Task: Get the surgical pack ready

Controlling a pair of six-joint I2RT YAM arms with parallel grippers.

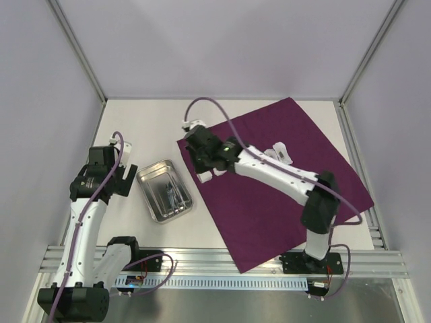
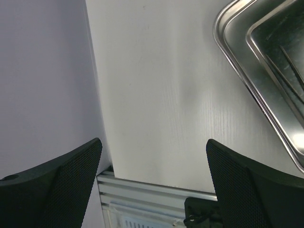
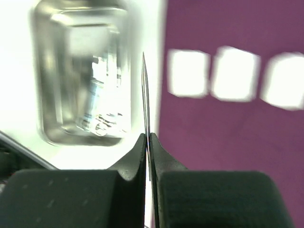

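The cloth (image 1: pixel 256 215) is dark purple, the tray (image 1: pixel 148 195) silvery, the gauze pads (image 3: pixel 236 73) white.

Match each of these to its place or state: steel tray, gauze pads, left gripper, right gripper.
Things:
1. steel tray
2. gauze pads
3. left gripper
4. right gripper

Places or states:
A. shut on a thin piece seen edge-on
B. lying on the purple cloth
C. on the bare table, beside the cloth
D. open, holding nothing

Pairs: 1-C; 2-B; 3-D; 4-A
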